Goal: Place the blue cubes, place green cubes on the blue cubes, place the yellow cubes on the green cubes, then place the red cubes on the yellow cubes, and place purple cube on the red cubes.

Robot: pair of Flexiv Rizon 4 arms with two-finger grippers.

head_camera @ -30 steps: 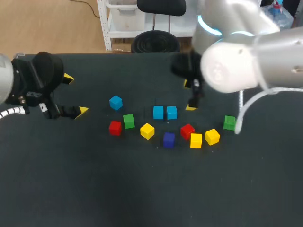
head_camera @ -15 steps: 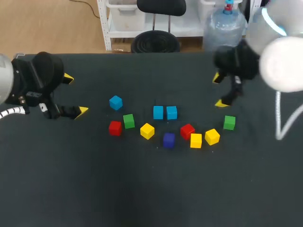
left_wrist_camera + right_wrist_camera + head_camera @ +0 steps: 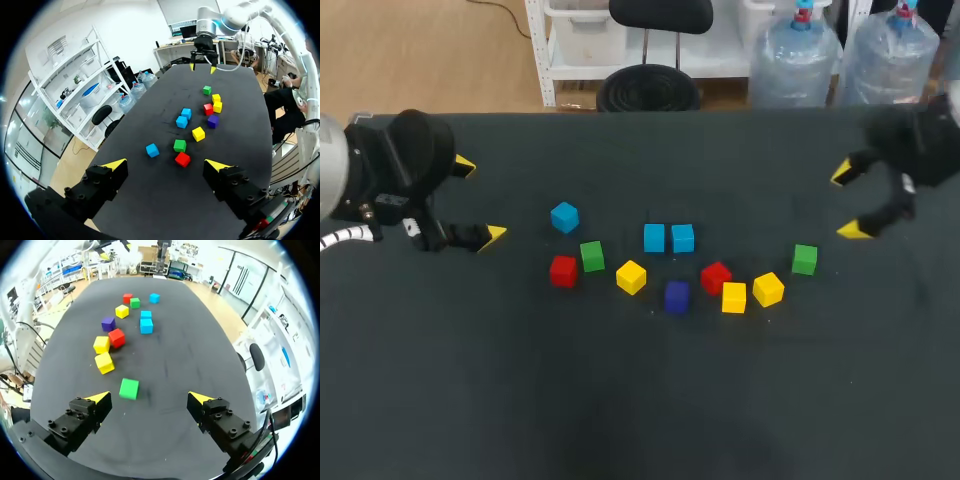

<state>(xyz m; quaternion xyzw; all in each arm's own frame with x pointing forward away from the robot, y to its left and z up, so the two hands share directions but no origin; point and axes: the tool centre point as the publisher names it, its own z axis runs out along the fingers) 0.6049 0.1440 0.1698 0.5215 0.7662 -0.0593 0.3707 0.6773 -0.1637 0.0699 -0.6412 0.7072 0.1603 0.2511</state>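
Left gripper [image 3: 480, 200] and right gripper [image 3: 848, 201] hover at opposite sides of the dark surface [image 3: 640, 400], fingers spread, holding nothing. Between them, unstacked: two touching blue cubes [image 3: 654, 238], with the purple cube [image 3: 676, 295] nearer.

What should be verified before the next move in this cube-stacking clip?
1. Left gripper open and empty: ok.
2. Right gripper open and empty: ok.
3. Blue pair set side by side as a base: ok.
4. Third blue cube joined to the base: not ok, it sits apart.
5. Green cube nearest the right gripper free to grasp: ok, nothing touches it.
6. Any green on blue: not ok, every cube lies singly on the table.
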